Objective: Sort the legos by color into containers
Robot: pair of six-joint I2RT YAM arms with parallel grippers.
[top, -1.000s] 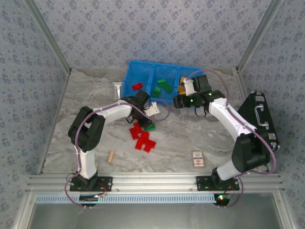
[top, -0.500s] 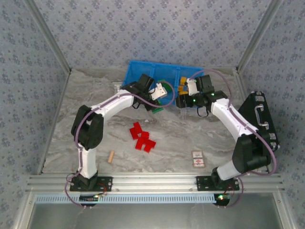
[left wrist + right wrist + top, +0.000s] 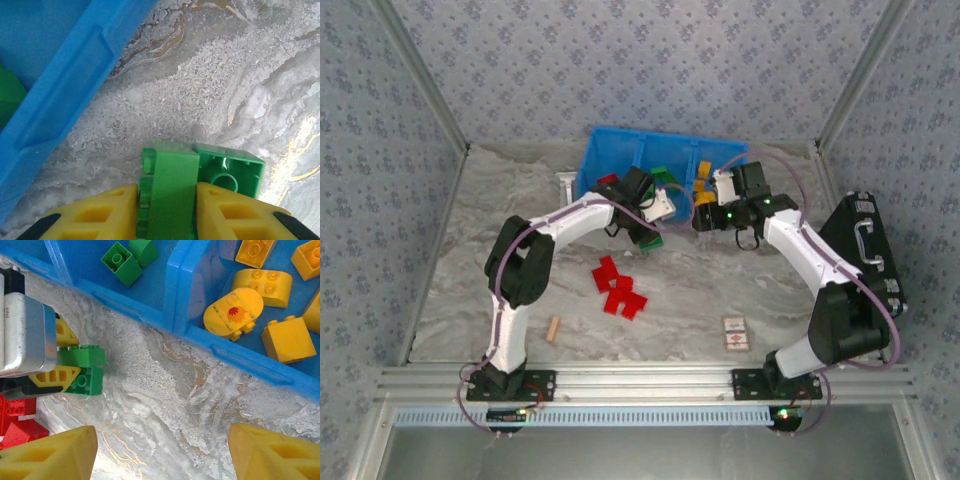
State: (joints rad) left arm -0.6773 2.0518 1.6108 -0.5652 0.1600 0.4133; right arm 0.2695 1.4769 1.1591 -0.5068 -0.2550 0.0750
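A green lego (image 3: 172,185) sits pinched between the left gripper (image 3: 167,200) fingers, just outside the bin (image 3: 65,90) near wall, bare table (image 3: 225,75) around it. The right gripper (image 3: 160,437) gapes wide beside that wall. Red legos (image 3: 618,290) lie close together.

place: robot lab test cell | cues: aluminium frame rail (image 3: 640,380) bottom of frame; patterned backdrop walls (image 3: 620,60) top; marble-look tabletop (image 3: 720,290) centre

The bin (image 3: 610,150) is set upper centre, with loose bricks (image 3: 618,290) grouped below it on the surface (image 3: 500,260). A stick (image 3: 553,329) is laid lower left, a card (image 3: 735,333) lower right, a case (image 3: 865,250) far right.
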